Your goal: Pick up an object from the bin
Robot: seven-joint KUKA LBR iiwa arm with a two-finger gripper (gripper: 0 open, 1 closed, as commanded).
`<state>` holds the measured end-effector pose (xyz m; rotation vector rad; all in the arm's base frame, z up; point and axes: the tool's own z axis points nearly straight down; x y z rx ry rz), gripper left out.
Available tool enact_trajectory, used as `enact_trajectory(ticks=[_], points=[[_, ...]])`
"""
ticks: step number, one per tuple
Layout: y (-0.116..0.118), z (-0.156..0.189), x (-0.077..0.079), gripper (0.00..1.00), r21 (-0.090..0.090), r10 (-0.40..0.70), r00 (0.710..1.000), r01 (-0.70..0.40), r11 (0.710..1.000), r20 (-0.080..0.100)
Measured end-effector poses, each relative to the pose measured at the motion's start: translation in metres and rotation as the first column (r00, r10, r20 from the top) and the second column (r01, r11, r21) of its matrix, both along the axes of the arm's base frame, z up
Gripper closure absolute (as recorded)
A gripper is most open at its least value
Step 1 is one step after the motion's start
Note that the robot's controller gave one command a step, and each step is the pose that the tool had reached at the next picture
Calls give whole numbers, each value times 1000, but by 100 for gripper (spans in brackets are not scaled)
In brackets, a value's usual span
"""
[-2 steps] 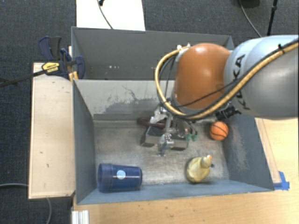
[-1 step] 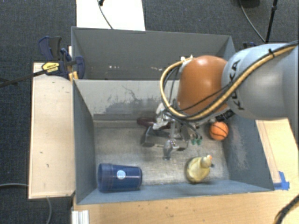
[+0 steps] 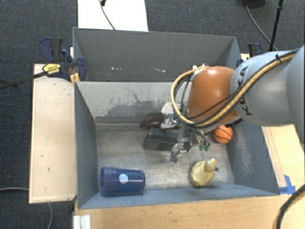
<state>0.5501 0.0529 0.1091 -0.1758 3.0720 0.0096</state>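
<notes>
My gripper (image 3: 179,148) hangs low over the middle of the bin floor, beneath the arm's orange cover. Its tip is right at the right-hand end of a dark grey blocky thing (image 3: 157,140) that lies flat on the floor; whether they touch I cannot tell. Just behind that block lies a dark maroon thing (image 3: 150,122), with a small white thing (image 3: 167,109) beside it, partly hidden by the arm. A yellowish pear-shaped toy (image 3: 202,172) rests in front of the gripper to the right. A small orange ball (image 3: 222,134) sits to the gripper's right, half under the arm.
A dark blue cup (image 3: 121,181) lies on its side in the front left corner. A small green bit (image 3: 205,147) shows next to the gripper. The arm and its cables cover the right rear of the bin.
</notes>
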Motion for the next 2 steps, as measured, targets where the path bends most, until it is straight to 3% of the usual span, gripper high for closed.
enact_trajectory(ticks=[1,2], points=[[0,-12,-13,100,-8,2,998,-2,1000,-55],[0,-12,-13,100,-8,0,998,-1,1000,-56]])
